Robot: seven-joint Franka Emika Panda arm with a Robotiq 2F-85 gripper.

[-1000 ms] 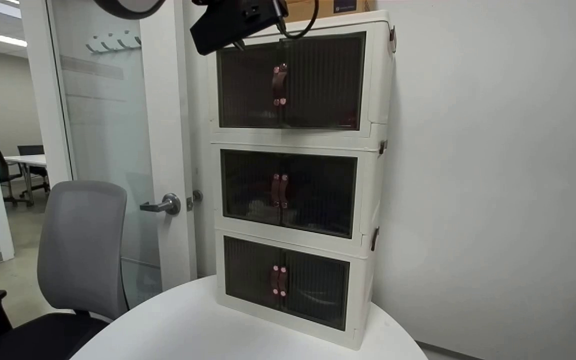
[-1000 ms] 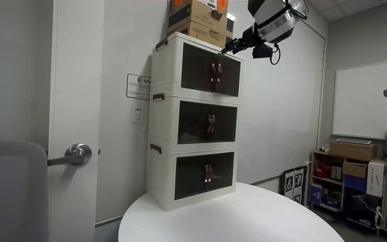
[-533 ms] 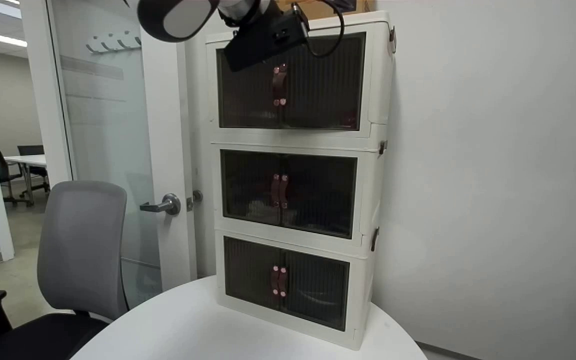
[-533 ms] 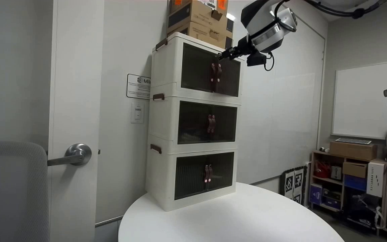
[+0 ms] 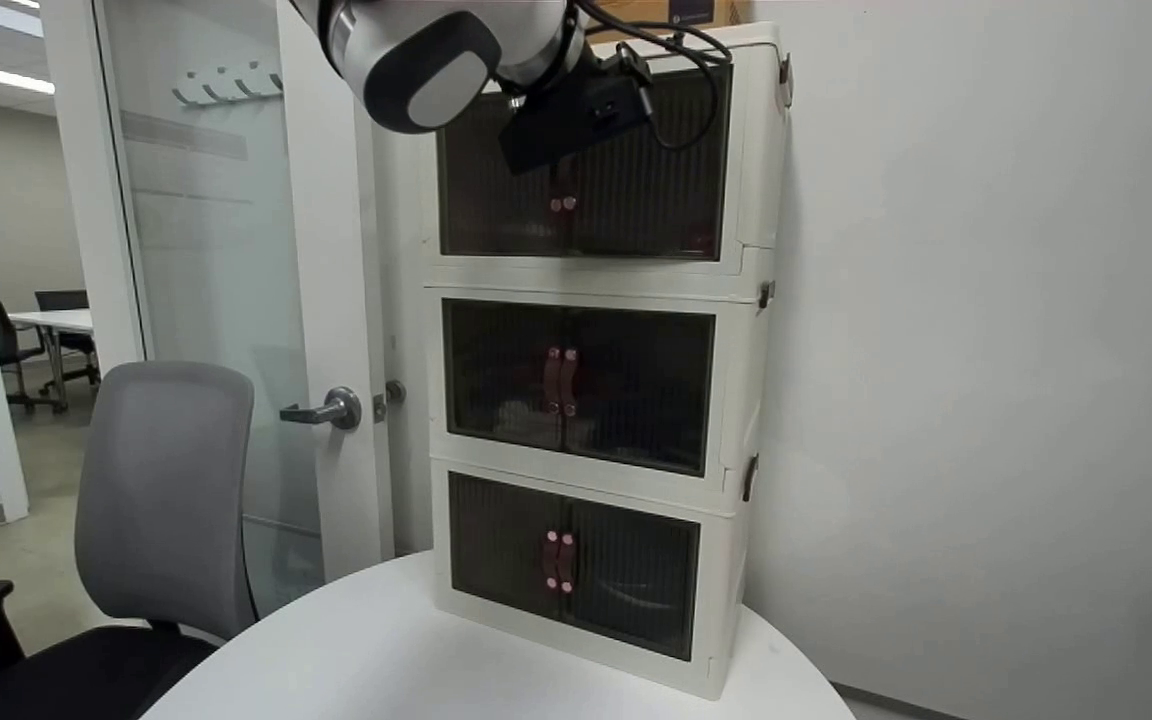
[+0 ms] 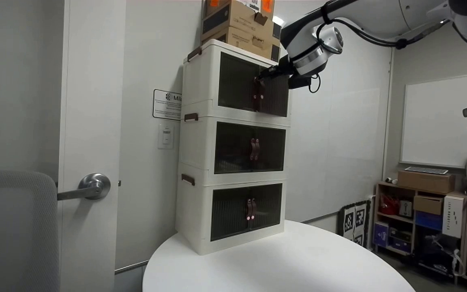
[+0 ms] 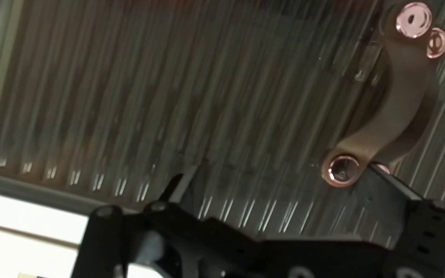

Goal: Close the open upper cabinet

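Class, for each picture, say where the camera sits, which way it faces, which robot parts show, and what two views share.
An exterior view: out front, facing the upper cabinet and its side away from the chair; the arm shows up top.
An exterior view: out front, facing the upper cabinet and its side toward the chair, whiteboard beyond; arm and gripper show.
Wrist view: just behind the gripper, facing a dark door and handles closely; both fingers show apart.
Both exterior views share the upper cabinet, chair and table.
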